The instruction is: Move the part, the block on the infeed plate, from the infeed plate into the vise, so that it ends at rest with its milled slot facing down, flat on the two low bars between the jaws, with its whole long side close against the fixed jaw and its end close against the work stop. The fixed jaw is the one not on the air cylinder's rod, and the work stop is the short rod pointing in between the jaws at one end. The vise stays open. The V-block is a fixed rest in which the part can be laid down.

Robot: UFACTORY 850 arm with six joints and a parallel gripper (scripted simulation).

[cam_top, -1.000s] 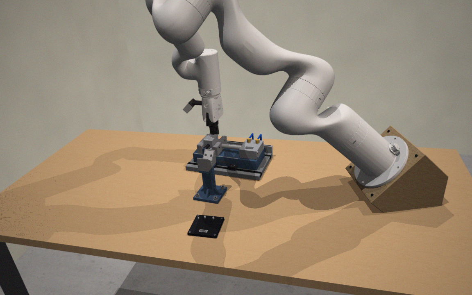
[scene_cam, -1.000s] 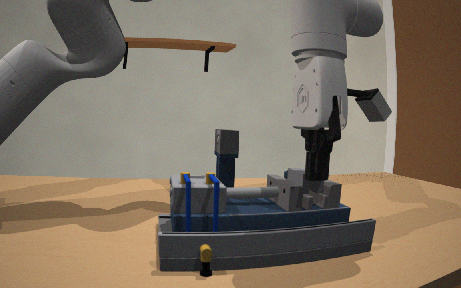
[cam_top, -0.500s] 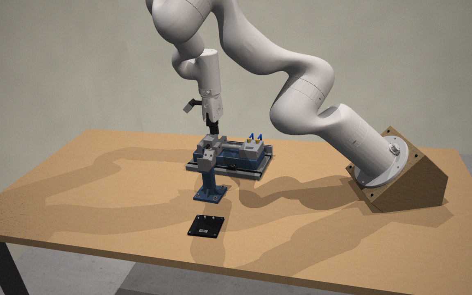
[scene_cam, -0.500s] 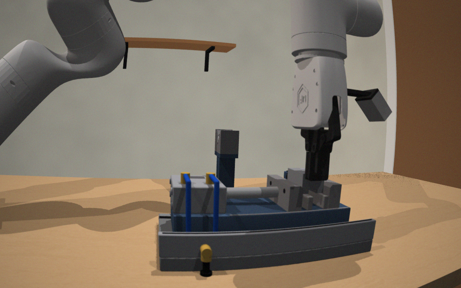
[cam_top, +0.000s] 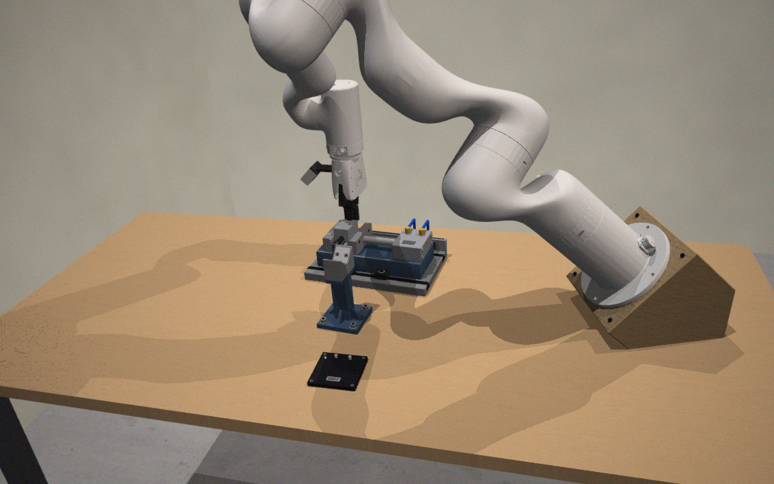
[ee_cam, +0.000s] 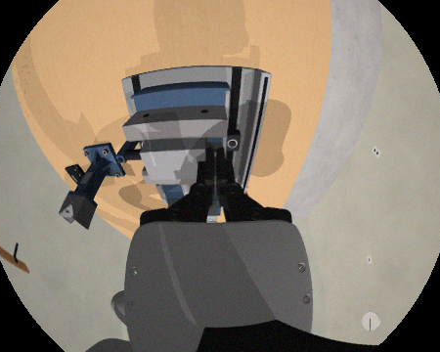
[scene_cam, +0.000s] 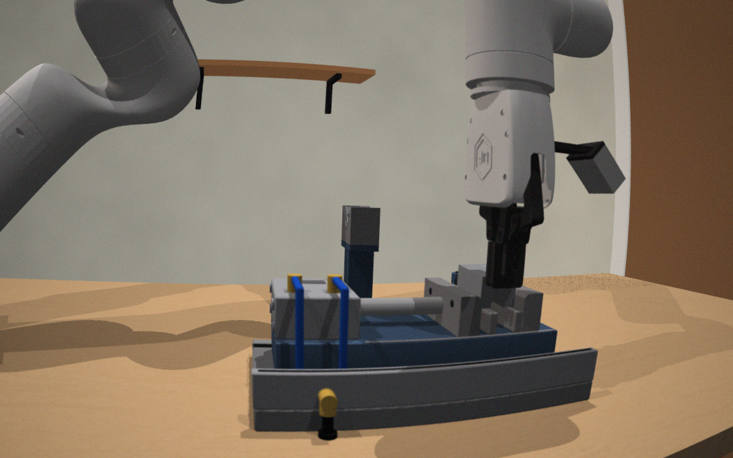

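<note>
The vise (cam_top: 377, 260) stands mid-table on a grey base, with its jaws open. My gripper (cam_top: 351, 212) is shut with nothing between the fingers. It points straight down into the gap between the jaws (scene_cam: 502, 280). A grey block, which I take for the part (scene_cam: 471, 284), sits between the moving jaw (scene_cam: 442, 306) and the fixed jaw (scene_cam: 529, 307), beside my fingertips. Its slot and how it seats are hidden. In the wrist view my fingertips (ee_cam: 214, 166) are over the grey jaw area (ee_cam: 177, 159). The black infeed plate (cam_top: 337, 371) has nothing on it.
The V-block (cam_top: 340, 259) on its blue post (cam_top: 345, 304) stands just in front of the vise. The air cylinder (scene_cam: 307, 313) with blue hoses and its rod (scene_cam: 392, 306) fills the vise's other end. The arm's wooden wedge base (cam_top: 666, 288) sits at the right.
</note>
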